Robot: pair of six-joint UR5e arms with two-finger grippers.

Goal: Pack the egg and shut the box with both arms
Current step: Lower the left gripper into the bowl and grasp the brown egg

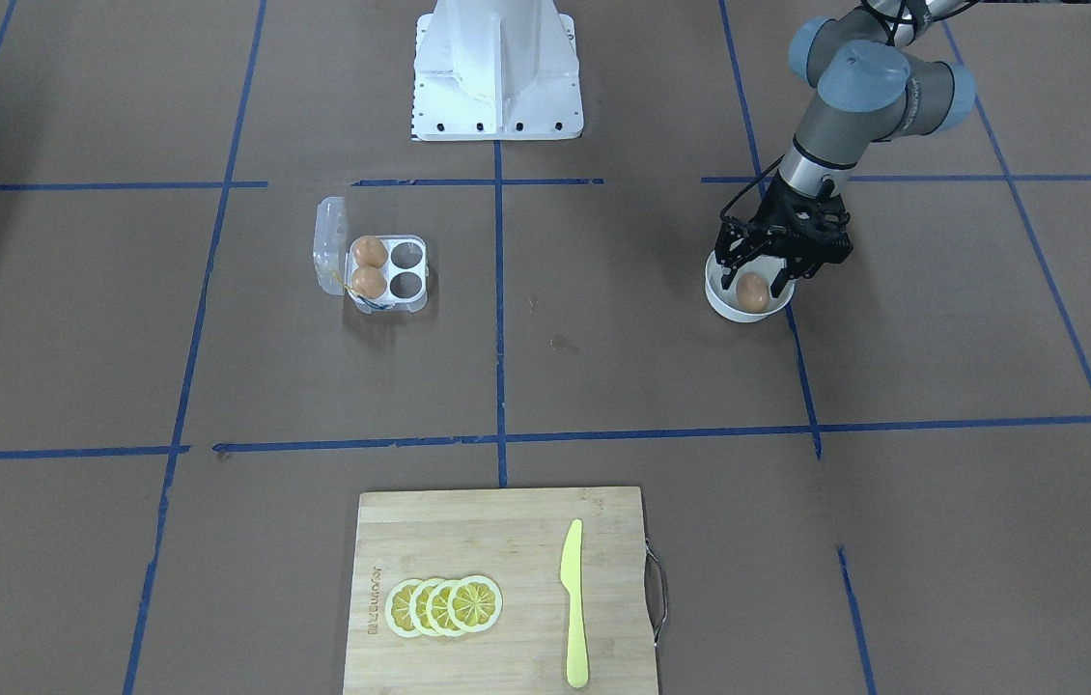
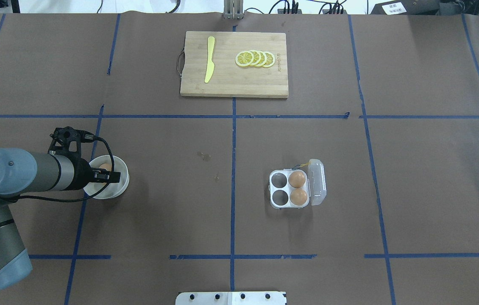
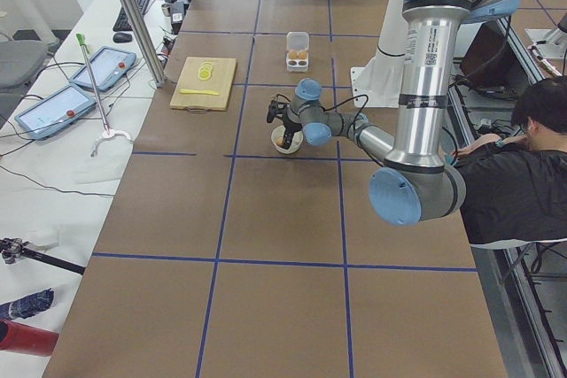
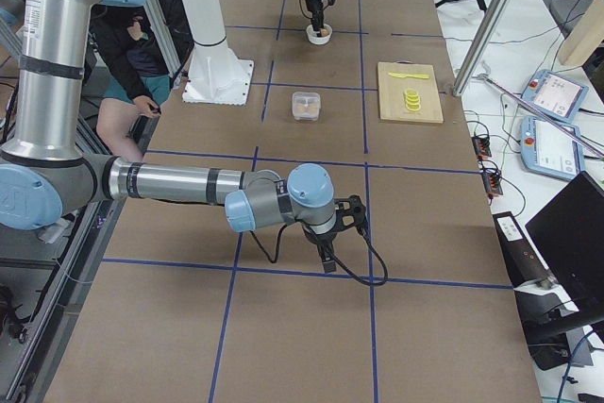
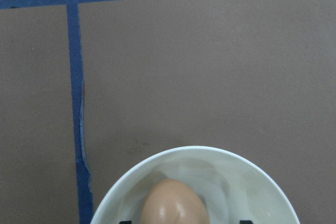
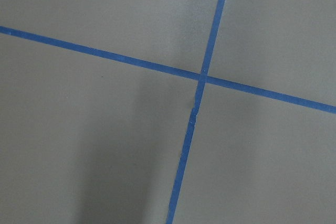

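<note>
An orange-brown egg (image 1: 751, 291) lies in a round white bowl (image 1: 724, 301). My left gripper (image 1: 754, 280) hangs over the bowl with a finger on each side of the egg. The jaws stand wider than the egg, so the gripper is open; the left wrist view shows the egg (image 5: 173, 205) low in the bowl (image 5: 252, 182). The clear box (image 1: 415, 280) sits apart with its lid (image 1: 331, 246) open, two eggs (image 1: 369, 252) in the cells by the hinge and two cells empty. My right gripper (image 4: 326, 257) shows only in the exterior right view, low over the bare table; I cannot tell its state.
A wooden cutting board (image 1: 468, 521) holds lemon slices (image 1: 444, 606) and a yellow knife (image 1: 573, 603) at the table's far side from the robot. The white pedestal (image 1: 497, 68) stands at the robot's base. A seated person (image 3: 523, 165) is beside the table.
</note>
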